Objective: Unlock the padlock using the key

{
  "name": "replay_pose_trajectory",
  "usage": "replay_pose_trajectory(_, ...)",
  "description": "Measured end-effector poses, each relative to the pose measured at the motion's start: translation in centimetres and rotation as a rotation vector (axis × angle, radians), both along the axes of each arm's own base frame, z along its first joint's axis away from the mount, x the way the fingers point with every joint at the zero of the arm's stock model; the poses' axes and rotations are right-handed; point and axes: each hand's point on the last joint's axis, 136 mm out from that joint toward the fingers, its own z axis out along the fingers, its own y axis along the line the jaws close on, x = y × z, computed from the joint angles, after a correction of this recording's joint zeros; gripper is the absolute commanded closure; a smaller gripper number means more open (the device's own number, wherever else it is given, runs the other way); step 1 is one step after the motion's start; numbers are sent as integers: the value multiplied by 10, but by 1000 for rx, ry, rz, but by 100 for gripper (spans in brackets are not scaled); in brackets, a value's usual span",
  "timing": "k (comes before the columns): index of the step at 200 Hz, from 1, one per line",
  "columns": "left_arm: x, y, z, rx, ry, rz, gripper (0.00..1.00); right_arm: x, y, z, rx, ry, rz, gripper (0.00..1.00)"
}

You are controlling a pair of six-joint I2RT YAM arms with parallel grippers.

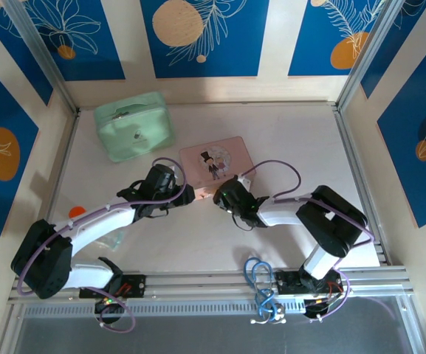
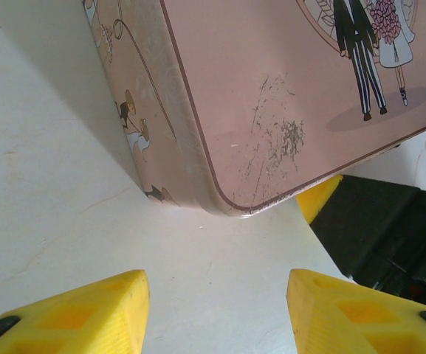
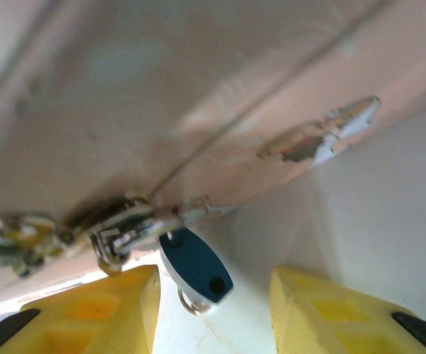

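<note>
1. By my reckoning the task has barely begun. The padlock (image 3: 194, 267) still hangs from the metal clasp (image 3: 124, 234) on the tin (image 3: 198, 96), and I cannot tell whether it is locked.
2. Still to do: take up the key, fit it and turn it.
3. My right jaws are partly open and grip nothing. The padlock sits between their tips, nearer the left one, touching neither.
4. My left jaws are about half open and empty above the table (image 2: 50, 184), with the tin's corner just ahead of them.
</note>
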Motion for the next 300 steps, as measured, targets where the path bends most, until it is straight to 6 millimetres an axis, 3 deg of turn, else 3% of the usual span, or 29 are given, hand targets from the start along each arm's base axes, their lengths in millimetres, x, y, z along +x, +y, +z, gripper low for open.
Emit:
replay_pose_trajectory(71, 0, 1, -3, 2, 4, 2, 48, 8, 2, -4, -47, -21, 43, 71)
replay_pose_trajectory(162, 0, 1, -4, 5, 7, 3, 48, 2, 11, -2, -72, -40, 99, 100)
replay_pose_trajectory(300, 2, 0, 2, 4, 6, 3, 48, -30, 34, 3, -30, 1, 119, 100)
